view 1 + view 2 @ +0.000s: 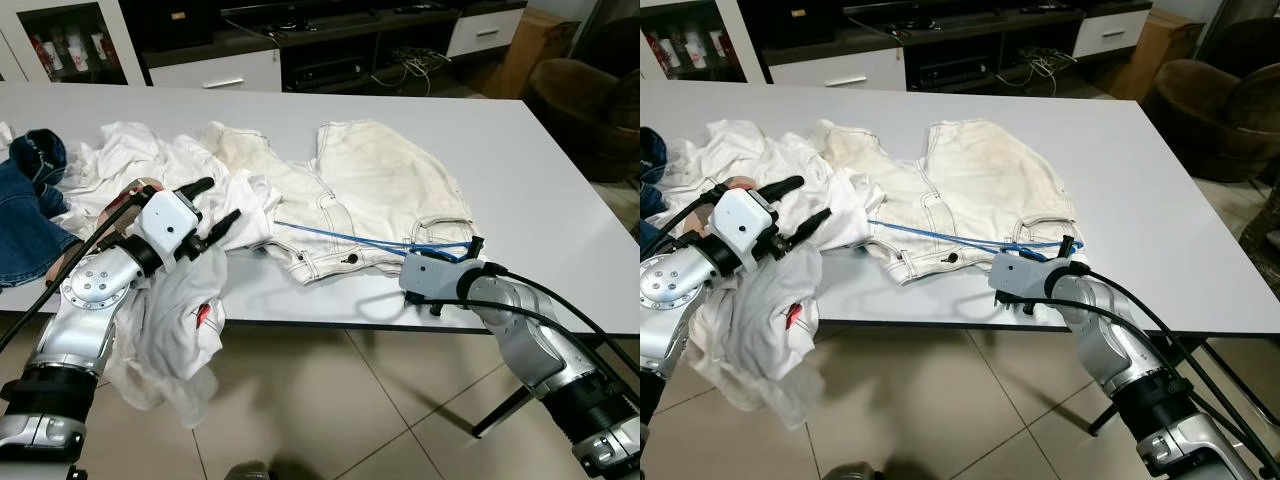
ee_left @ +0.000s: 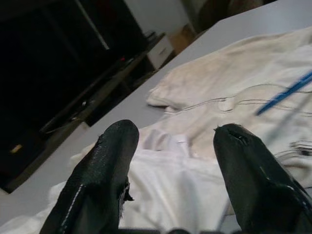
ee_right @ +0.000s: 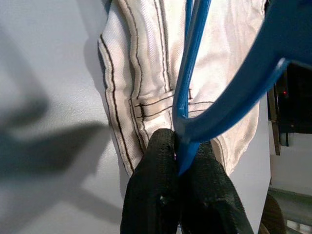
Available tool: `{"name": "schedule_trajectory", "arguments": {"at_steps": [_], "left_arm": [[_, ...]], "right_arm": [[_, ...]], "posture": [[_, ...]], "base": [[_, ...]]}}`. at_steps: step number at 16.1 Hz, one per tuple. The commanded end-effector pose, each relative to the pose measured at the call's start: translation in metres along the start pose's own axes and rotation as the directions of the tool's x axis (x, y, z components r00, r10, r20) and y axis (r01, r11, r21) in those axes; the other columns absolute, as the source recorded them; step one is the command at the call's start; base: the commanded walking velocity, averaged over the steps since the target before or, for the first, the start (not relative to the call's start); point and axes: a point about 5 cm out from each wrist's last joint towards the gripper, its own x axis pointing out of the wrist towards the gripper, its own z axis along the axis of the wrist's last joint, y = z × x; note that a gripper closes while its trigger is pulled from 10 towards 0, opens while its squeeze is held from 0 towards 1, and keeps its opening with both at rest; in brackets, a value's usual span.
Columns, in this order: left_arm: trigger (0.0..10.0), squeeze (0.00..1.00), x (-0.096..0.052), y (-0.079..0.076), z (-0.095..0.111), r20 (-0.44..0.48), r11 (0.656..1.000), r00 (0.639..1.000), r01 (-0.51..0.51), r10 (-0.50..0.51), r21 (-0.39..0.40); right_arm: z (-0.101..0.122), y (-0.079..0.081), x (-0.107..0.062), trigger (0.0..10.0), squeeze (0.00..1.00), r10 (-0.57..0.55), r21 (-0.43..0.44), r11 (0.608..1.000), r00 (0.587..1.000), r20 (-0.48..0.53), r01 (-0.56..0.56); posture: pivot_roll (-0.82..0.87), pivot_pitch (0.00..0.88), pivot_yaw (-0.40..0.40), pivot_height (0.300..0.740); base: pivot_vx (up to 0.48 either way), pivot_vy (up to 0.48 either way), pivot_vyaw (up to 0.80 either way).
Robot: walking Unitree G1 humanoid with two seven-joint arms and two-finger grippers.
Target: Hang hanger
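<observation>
The right gripper (image 3: 178, 161) has its two black fingers pinched tight on the blue hanger (image 1: 350, 240), the blue plastic squeezed between the tips with no gap showing. It sits at the near edge of the white table (image 1: 540, 180), at the front corner of the cream shorts (image 1: 370, 190). From that grip the hanger's thin blue bar runs across the lower part of the shorts, held in the air above the cloth, and in the right wrist view the hanger's broad curve arches over the stitched waistband.

The left gripper (image 1: 218, 208) has its fingers (image 2: 105, 165) spread well apart, with nothing between them. It hovers over the white shirt (image 1: 180, 300), to the other side of the shorts from the hanger's gripped end; part of that shirt is bunched on the table beside the shorts and the rest hangs over the table's near edge toward the tiled floor (image 1: 330, 400).

Beyond the shirt, farther still from the shorts, a pair of blue jeans (image 1: 25, 210) lies at the table's end. Behind the table stands a dark TV cabinet (image 1: 330, 45) with white drawers.
</observation>
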Motion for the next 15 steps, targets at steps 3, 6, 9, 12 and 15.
{"name": "schedule_trajectory", "arguments": {"at_steps": [3,6,9,12,15], "left_arm": [[10.0,0.0,-0.009,-0.003,0.011,0.045,0.993,0.996,0.078,-0.075,-0.083],[10.0,0.0,-0.02,0.016,0.023,0.078,0.988,0.996,-0.027,0.04,-0.154],[10.0,0.0,-0.025,0.013,0.015,0.095,0.931,0.969,-0.188,0.228,-0.312],[10.0,0.0,-0.039,0.001,0.002,0.03,0.865,0.92,-0.355,0.39,-0.356],[10.0,0.0,-0.069,-0.015,-0.004,-0.036,0.712,0.776,-0.595,0.629,-0.373]], "right_arm": [[-0.005,0.0,-0.001,10.0,0.0,0.001,0.041,0.999,1.0,-0.019,0.0],[-0.006,-0.001,0.0,10.0,0.0,-0.005,0.044,0.999,1.0,-0.018,0.006],[-0.003,-0.001,0.002,10.0,0.0,-0.008,0.045,0.999,1.0,-0.01,0.009],[-0.003,-0.001,0.003,10.0,0.0,-0.01,0.045,0.999,1.0,-0.007,0.011],[-0.004,0.0,0.004,10.0,0.0,-0.014,0.045,0.999,1.0,-0.009,0.014]], "posture": [[0.11,0.0,0.012,0.74],[0.13,0.0,0.01,0.74],[0.13,0.0,0.01,0.74],[0.14,0.0,0.015,0.74],[0.14,0.0,0.018,0.74]], "base": [[0.0,0.0,0.0],[0.0,0.0,0.0],[0.0,0.0,0.0],[0.0,0.0,0.0],[0.0,0.0,0.0]]}}
